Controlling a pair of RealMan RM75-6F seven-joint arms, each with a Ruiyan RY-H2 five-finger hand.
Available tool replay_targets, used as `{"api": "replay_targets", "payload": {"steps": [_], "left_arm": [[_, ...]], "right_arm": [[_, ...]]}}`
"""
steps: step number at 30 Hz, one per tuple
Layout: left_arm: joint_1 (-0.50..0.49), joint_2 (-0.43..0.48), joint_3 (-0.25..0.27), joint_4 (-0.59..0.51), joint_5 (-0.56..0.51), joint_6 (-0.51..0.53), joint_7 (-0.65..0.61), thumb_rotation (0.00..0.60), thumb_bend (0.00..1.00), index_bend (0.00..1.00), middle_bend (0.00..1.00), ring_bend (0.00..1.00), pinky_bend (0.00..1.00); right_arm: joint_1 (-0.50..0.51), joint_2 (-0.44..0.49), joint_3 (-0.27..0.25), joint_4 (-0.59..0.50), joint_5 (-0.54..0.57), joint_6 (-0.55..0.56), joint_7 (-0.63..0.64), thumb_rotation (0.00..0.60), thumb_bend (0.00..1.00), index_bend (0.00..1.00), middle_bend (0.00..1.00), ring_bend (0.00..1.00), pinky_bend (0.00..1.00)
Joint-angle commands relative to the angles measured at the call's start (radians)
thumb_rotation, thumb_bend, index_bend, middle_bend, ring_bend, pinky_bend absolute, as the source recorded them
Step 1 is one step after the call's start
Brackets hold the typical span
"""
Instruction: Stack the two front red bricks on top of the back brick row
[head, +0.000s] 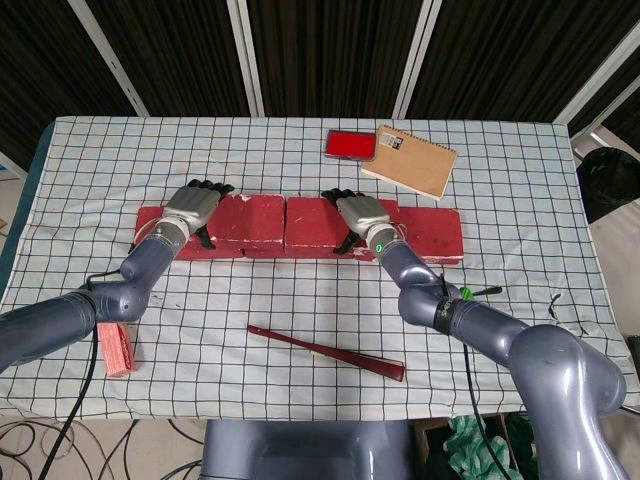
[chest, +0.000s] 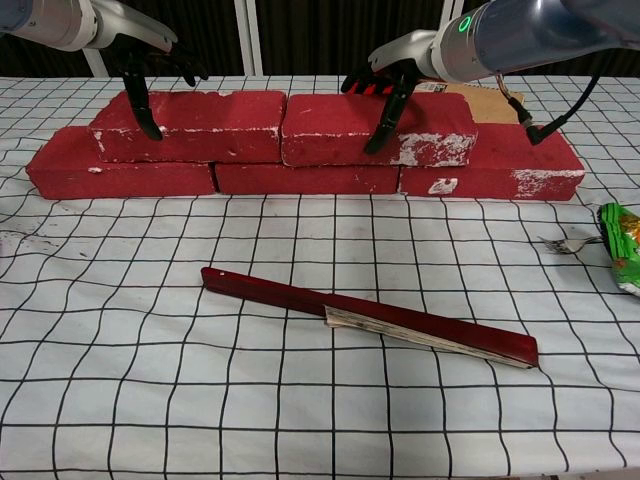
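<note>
Three red bricks form the back row (chest: 305, 180), seen from above as the row (head: 438, 236). Two more red bricks lie on top of it. My left hand (chest: 150, 62) grips the left top brick (chest: 205, 125) at its left end, thumb on the front face and fingers over the back. My right hand (chest: 395, 75) grips the right top brick (chest: 440, 128) near its middle in the same way. From above, the left hand (head: 195, 208) and right hand (head: 360, 215) cover parts of the two top bricks (head: 250, 218) (head: 308, 222), which touch end to end.
A closed dark red fan (chest: 370, 320) lies on the checked cloth in front of the bricks. A brown notebook (head: 408, 160) and a red case (head: 349, 144) sit behind. A fork and green wrapper (chest: 620, 250) lie at the right, a pink object (head: 117, 347) at the left.
</note>
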Motion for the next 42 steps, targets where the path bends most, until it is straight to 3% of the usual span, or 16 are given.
{"api": "replay_targets", "payload": {"steps": [1,12,42], "left_arm": [[0.0,-0.001,0.0,0.001,0.0,-0.001,-0.001,0.6,0.0,0.05,0.06,0.0,0.0],[-0.003,-0.002,-0.001,-0.001,-0.001,0.003,-0.002,0.6,0.0,0.05,0.06,0.0,0.0],[-0.003,0.012,0.005,-0.016,-0.008,0.014,-0.002,0.6,0.0,0.05,0.06,0.0,0.0]], "right_arm": [[0.0,0.001,-0.001,0.0,-0.002,0.0,0.0,0.6,0.09,0.01,0.0,0.0,0.09],[0.0,0.003,-0.007,0.002,-0.006,0.0,0.005,0.6,0.03,0.0,0.0,0.0,0.09],[0.003,-0.008,0.001,-0.01,0.009,0.059,0.001,0.6,0.02,0.0,0.0,0.0,0.09]]}}
